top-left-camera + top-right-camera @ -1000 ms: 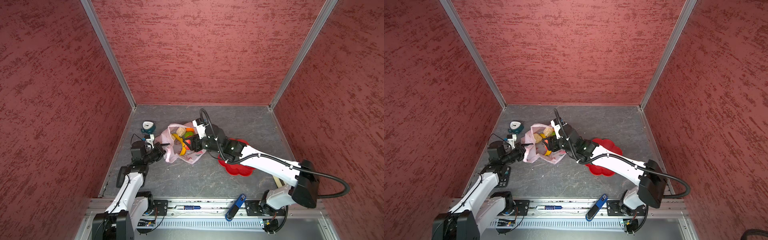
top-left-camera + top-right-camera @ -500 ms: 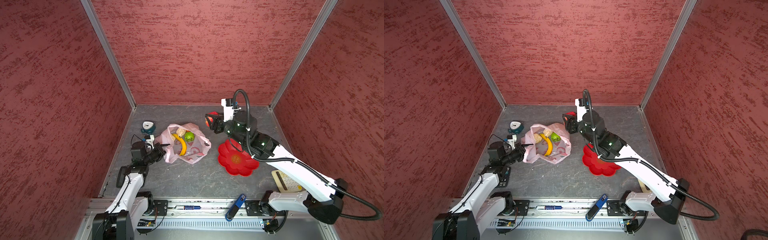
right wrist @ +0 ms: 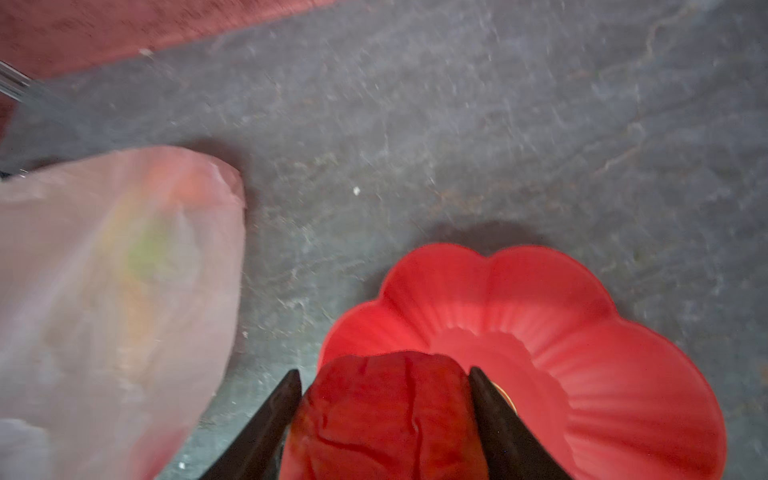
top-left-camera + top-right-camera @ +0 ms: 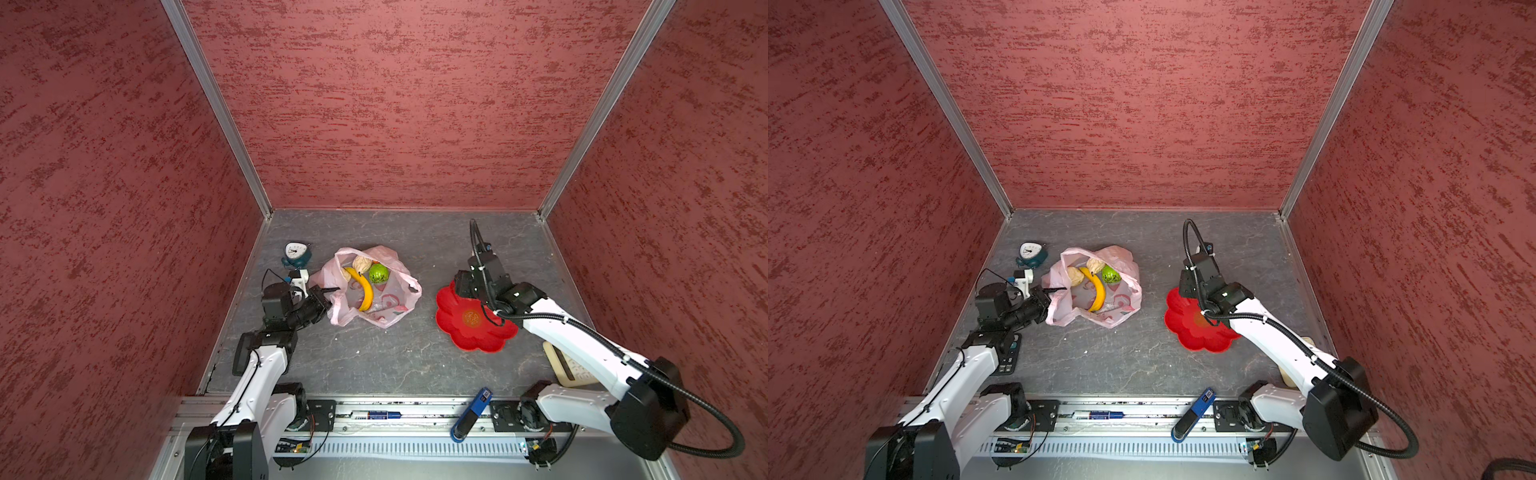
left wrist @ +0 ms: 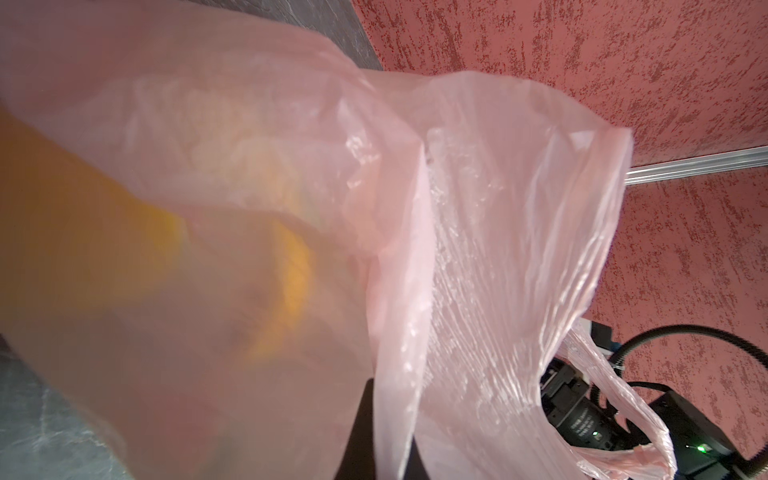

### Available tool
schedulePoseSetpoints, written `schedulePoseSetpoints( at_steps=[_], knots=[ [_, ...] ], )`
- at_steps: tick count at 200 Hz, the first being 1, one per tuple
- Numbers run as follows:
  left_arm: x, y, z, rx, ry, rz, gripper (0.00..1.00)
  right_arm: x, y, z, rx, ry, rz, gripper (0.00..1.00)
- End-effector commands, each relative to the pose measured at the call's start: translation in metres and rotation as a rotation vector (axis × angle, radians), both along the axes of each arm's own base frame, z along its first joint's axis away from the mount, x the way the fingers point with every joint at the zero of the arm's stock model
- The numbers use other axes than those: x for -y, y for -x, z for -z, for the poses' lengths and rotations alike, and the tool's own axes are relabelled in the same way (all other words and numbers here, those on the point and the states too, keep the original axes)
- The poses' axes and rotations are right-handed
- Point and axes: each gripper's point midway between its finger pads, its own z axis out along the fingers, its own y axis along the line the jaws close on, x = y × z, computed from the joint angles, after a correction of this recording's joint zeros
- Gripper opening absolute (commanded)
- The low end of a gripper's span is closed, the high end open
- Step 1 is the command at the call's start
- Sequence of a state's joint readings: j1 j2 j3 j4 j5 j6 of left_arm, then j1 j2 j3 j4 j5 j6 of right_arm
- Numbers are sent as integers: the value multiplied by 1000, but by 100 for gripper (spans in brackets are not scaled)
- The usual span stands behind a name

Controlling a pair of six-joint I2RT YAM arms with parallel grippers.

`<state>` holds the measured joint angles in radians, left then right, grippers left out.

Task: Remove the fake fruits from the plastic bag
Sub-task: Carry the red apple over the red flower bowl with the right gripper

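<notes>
**Red fruit over the plate, bag pinned open**

Clamped between the fingers of the right gripper point(image 3: 384, 374): a wrinkled red fruit point(image 3: 386, 419), hanging just above the rim of the red flower plate point(image 3: 582, 324). Caught only from the right wrist; in both top views, tucked away under the wrist housing.

Across at the left gripper point(image 4: 330, 292): pinched shut on the rim of the plastic bag point(image 4: 388, 301), mouth gaping upward.

Inside, from above: banana point(image 4: 364, 291), green bumpy ball point(image 4: 378, 273), cream lump point(image 4: 360, 264). From the left wrist, mostly pink film and a blurred yellow-orange glow.

Bag down on the grey table point(image 4: 374, 365), left of the plate and well apart. Beyond it, a small clock point(image 4: 296, 253).
</notes>
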<state>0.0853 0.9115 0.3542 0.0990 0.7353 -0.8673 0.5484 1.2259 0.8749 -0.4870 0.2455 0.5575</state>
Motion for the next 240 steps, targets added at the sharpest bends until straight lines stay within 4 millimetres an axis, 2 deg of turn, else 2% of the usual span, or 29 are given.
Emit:
schedulePoseSetpoints(
  at_steps=[1, 51, 112, 136, 174, 198, 240],
  knots=[
    [-2, -1, -4, 25, -5, -2, 5, 5, 1, 12, -15, -50, 55, 15],
    [-2, 2, -3, 21, -9, -3, 5, 7, 10, 62, -103, -77, 84, 18],
    [-2, 2, -2, 18, -14, -3, 5, 12, 18, 107, -192, -61, 117, 24],
    [-2, 1, -3, 21, -16, -1, 5, 14, 19, 115, -208, -56, 130, 30],
    [-2, 0, -5, 24, -16, 2, 5, 19, 21, 119, -211, -43, 149, 51],
    [-2, -1, -7, 27, -13, 3, 5, 20, 20, 122, -218, -32, 151, 60],
    [-1, 1, -7, 25, -14, 2, 5, 20, 16, 117, -207, -22, 148, 74]
  ],
)
